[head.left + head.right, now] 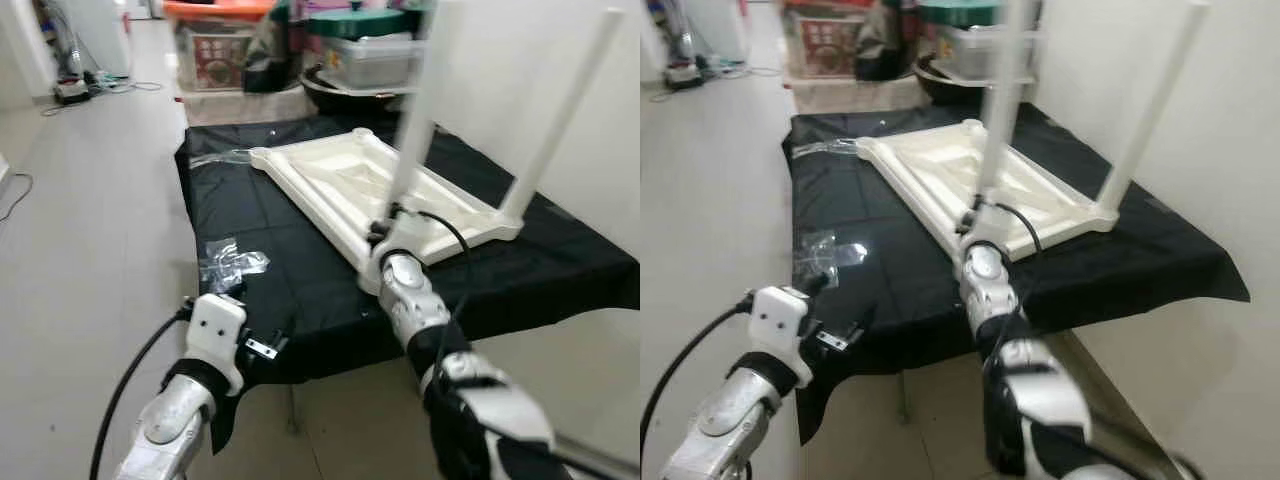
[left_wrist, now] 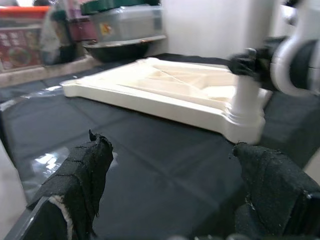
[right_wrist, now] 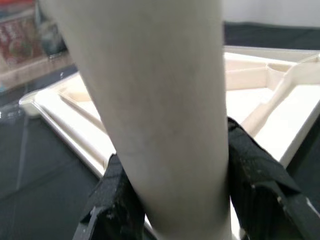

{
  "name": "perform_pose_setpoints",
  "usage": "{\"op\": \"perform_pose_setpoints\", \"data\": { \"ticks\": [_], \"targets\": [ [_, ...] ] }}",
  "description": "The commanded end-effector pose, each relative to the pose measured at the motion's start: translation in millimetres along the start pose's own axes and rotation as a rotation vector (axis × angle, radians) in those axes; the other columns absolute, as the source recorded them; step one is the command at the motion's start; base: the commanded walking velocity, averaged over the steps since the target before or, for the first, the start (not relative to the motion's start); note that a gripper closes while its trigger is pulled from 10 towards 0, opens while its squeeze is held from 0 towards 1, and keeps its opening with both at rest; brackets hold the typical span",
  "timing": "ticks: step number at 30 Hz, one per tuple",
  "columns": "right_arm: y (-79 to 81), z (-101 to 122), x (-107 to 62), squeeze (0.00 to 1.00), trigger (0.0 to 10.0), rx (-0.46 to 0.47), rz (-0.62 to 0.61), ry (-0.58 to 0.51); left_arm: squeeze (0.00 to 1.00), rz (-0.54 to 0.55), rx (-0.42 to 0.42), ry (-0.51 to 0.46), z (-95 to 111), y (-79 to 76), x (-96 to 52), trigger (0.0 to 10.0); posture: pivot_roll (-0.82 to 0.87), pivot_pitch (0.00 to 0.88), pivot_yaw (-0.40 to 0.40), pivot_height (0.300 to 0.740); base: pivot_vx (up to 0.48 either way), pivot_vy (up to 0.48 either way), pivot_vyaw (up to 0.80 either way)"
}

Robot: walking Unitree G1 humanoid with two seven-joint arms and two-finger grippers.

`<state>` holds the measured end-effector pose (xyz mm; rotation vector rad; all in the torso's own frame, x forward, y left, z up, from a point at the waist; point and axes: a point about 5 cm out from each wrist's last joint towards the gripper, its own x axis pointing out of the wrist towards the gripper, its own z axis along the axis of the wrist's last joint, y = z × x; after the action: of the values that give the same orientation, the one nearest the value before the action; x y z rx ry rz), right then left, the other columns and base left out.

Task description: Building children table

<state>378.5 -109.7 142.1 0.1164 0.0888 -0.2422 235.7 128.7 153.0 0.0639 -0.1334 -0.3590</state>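
Right wrist view: right end effector [image 3: 172,200] clamps a round white plastic leg [image 3: 155,100] — fitting step. Left end effector [image 2: 170,200] gapes wide, idle. Next, I judge, seat it square in the upturned cream tabletop [image 1: 350,185].

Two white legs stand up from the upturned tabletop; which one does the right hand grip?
The near-corner leg, closest to the robot: the right hand clamps it just above its base. The other leg stands free at the corner by the wall.

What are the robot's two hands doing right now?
Left gripper: open, holding nothing, near the black cloth.
Right gripper: shut on the white table leg.
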Motion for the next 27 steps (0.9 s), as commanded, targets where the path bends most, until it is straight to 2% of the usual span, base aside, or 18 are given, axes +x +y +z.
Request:
{"op": "perform_pose_setpoints", "data": {
  "ticks": [1, 3, 4, 5, 8, 10, 11, 12, 13, 14, 15, 16, 17, 18, 20, 22, 24, 27],
  "targets": [
    [-0.3, -24, -9.1, 0.0, 0.0, 0.013, -0.015, 0.096, 0.0, -0.02, -0.006, -0.003, 2, -4.0, 2.4, 10.0, 0.11, 0.0, -0.057, 0.74, 0.0, 0.0, 0.0],
    [-0.3, -24, -9.1, 0.0, 0.0, 0.013, -0.015, 0.096, 0.0, -0.02, -0.006, -0.003, 2, -4.0, 2.4, 10.0, 0.11, 0.0, -0.057, 0.74, 0.0, 0.0, 0.0],
    [4.7, -24, -9.5, 0.0, 0.0, -0.005, 0.038, 0.093, 0.0, -0.024, -0.008, -0.005, 3, -4.6, 2.8, 10.0, 0.1, 0.0, -0.058, 0.74, 0.0, 0.0, 0.0],
    [11.6, -17, -2.7, 0.0, 10.0, -0.021, 0.142, 0.092, 0.0, -0.022, -0.008, -0.001, 1, -3.5, 2.4, 10.0, 0.11, 0.0, -0.067, 0.74, 0.0, 0.0, 0.0],
    [17.7, -5, 3.8, 0.0, 10.0, -0.003, 0.223, 0.08, 0.0, -0.016, -0.009, 0.001, 1, -1.7, 1.7, 10.0, 0.11, 0.0, -0.073, 0.74, 0.0, 0.0, 0.0],
    [25.8, 27, 11.4, 1.0, 10.0, 0.045, 0.395, -0.037, 0.0, -0.006, -0.01, 0.007, -1, -1.0, -0.3, 10.0, 0.11, 0.0, -0.08, 0.74, 0.0, 0.0, 0.0],
    [25.8, 27, 11.4, 1.0, 10.0, 0.045, 0.395, -0.037, 0.0, -0.006, -0.01, 0.007, -1, -1.0, -0.3, 10.0, 0.11, 0.0, -0.08, 0.74, 0.0, 0.0, 0.0],
    [29.3, 36, 11.1, 1.0, 10.0, 0.057, 0.438, -0.074, 0.0, -0.005, -0.011, 0.01, -2, -1.6, -0.9, 10.0, 0.11, 0.0, -0.08, 0.74, 0.0, 0.0, 0.0],
    [36.4, 44, 9.5, 1.0, 10.0, 0.058, 0.56, -0.077, 0.0, -0.005, -0.013, 0.011, -2, -2.6, -1.1, 10.0, 0.1, 0.0, -0.083, 0.74, 0.0, 0.0, 0.0],
    [36.4, 44, 9.5, 1.0, 10.0, 0.058, 0.56, -0.077, 0.0, -0.005, -0.013, 0.011, -2, -2.6, -1.1, 10.0, 0.1, 0.0, -0.083, 0.74, 0.0, 0.0, 0.0],
    [41.0, 54, 6.8, 0.0, 10.0, 0.033, 0.681, -0.116, 0.0, -0.006, -0.017, 0.012, -3, -3.6, -1.2, 10.0, 0.1, 0.0, -0.082, 0.74, 0.0, 0.0, 0.0],
    [41.0, 54, 6.8, 0.0, 10.0, 0.033, 0.681, -0.116, 0.0, -0.006, -0.017, 0.012, -3, -3.6, -1.2, 10.0, 0.1, 0.0, -0.082, 0.74, 0.0, 0.0, 0.0],
    [44.3, 57, 3.2, 0.0, 10.0, -0.029, 0.813, -0.127, 0.0, -0.009, -0.02, 0.013, -3, -4.3, -1.4, 10.0, 0.09, 0.0, -0.084, 0.74, 0.0, 0.0, 0.0],
    [44.3, 57, 3.2, 0.0, 10.0, -0.029, 0.813, -0.127, 0.0, -0.009, -0.02, 0.013, -3, -4.3, -1.4, 10.0, 0.09, 0.0, -0.084, 0.74, 0.0, 0.0, 0.0],
    [45.3, 44, -2.6, 0.0, 10.0, -0.181, 1.02, -0.074, 0.0, -0.027, -0.027, 0.02, -4, -6.4, -1.5, 10.0, 0.1, 0.0, -0.09, 0.74, 0.0, 0.0, 0.0],
    [44.6, 27, -7.0, 0.0, 10.0, -0.262, 1.136, 0.009, 0.0, -0.039, -0.03, 0.023, -5, -8.0, -0.2, 10.0, 0.1, 0.0, -0.091, 0.74, 0.0, 0.0, 0.0],
    [44.3, 18, -9.4, 0.0, 9.6, -0.297, 1.178, 0.045, 0.0, -0.047, -0.035, 0.02, -3, -9.1, 0.7, 10.0, 0.1, 0.0, -0.091, 0.74, 0.0, 0.0, 0.0],
    [43.6, 14, -10.7, 0.0, 9.6, -0.315, 1.205, 0.065, 0.0, -0.052, -0.038, 0.016, -2, -9.8, 1.3, 10.0, 0.1, 0.0, -0.091, 0.74, 0.0, 0.0, 0.0]
  ]
}}
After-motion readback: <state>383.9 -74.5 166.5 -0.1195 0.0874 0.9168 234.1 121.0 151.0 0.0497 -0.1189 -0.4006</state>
